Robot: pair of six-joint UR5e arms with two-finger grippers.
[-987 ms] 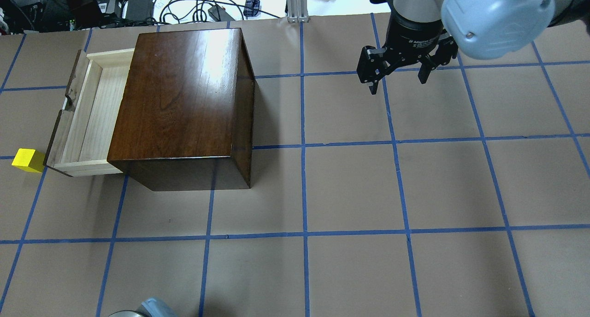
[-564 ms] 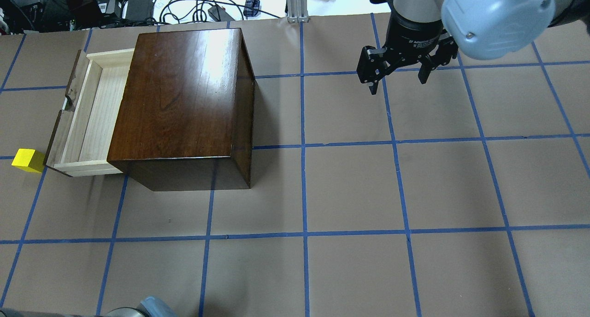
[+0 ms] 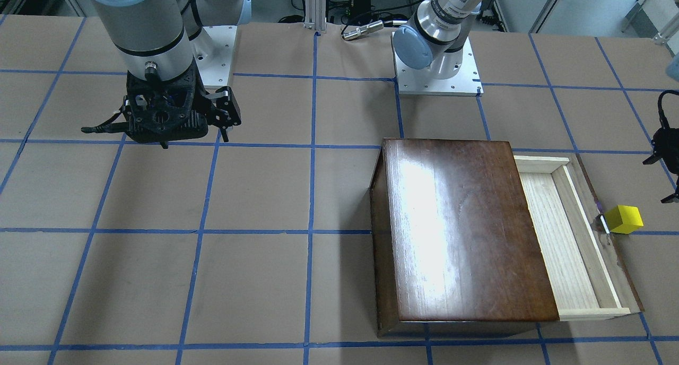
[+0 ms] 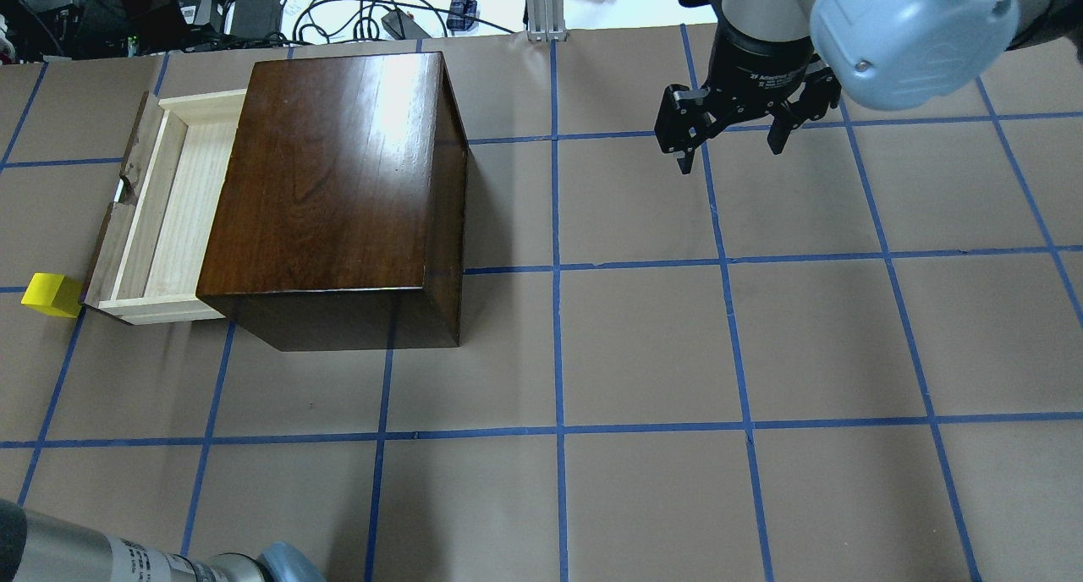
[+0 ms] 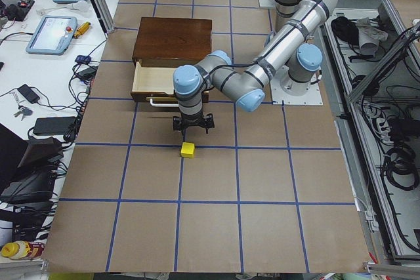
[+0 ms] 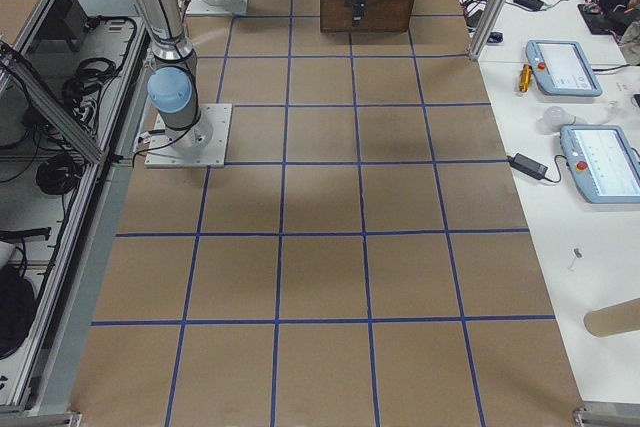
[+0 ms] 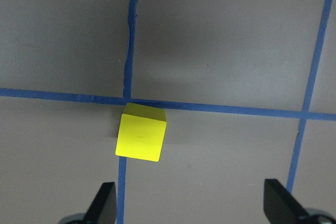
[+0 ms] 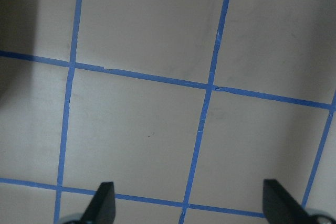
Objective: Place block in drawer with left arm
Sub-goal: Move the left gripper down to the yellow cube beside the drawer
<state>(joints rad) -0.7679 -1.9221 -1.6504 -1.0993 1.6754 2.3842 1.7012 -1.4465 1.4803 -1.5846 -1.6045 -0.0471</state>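
Although the block (image 7: 140, 139) is a cube with no long side, its faces look a little turned against the line between the two fingertips in the left wrist view. It rests on the table (image 4: 643, 345), outside the drawer (image 4: 173, 210), at the left edge of the overhead frame, near the lower corner of the dark front panel. The drawer is pulled out of the wooden box (image 4: 338, 176) and its pale floor is bare.

The left gripper (image 7: 191, 205) hangs above the block with its fingers spread wide. In its own camera the block lies left of centre and above the fingertips, nearer to the left finger. I judge that the coming move must bring the gripper forward and a little sideways until the cube is between the fingers, then down.

The right gripper (image 4: 730, 155), also spread and holding nothing, is in the upper right of the overhead frame, well apart from the block.
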